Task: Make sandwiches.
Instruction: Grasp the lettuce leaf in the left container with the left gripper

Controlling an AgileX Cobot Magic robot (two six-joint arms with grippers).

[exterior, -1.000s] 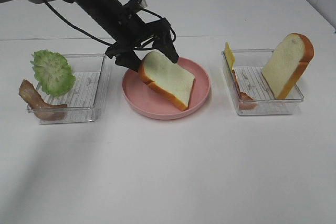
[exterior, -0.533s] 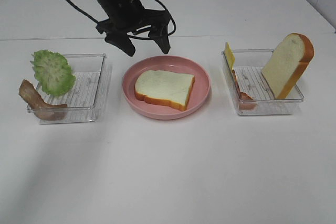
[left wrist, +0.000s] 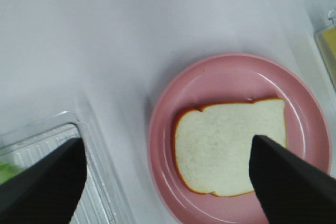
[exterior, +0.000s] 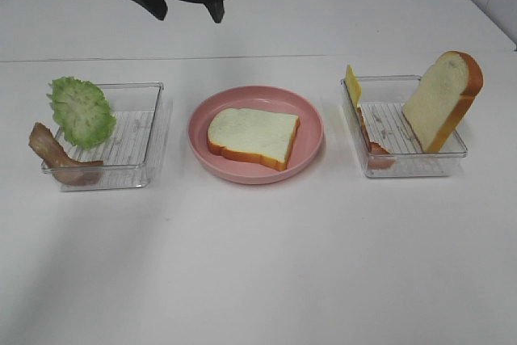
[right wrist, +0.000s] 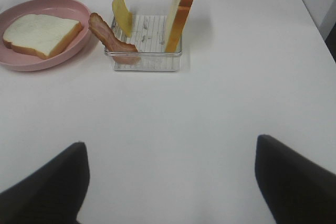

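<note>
One white bread slice (exterior: 252, 136) (left wrist: 231, 148) lies flat on the pink plate (exterior: 311, 123). High above and behind it hangs my left gripper (exterior: 187, 10) (left wrist: 168, 182), open and empty. A second bread slice (exterior: 440, 98) (right wrist: 178, 9) stands upright in the right tray (exterior: 404, 163), beside a yellow cheese square (exterior: 352, 84) and a bacon strip (exterior: 373, 151). The green lettuce (exterior: 82, 111) and another bacon strip (exterior: 52, 155) lean on the left tray (exterior: 145, 143). My right gripper (right wrist: 170, 182) is open over bare table, well short of the right tray.
The white table runs to a back edge behind the trays. Both clear trays have raised walls. The plate sits between them at mid-table.
The left gripper let go of the bread slice, which dropped flat onto the plate. The gripper then rose and drew back toward the far side.
</note>
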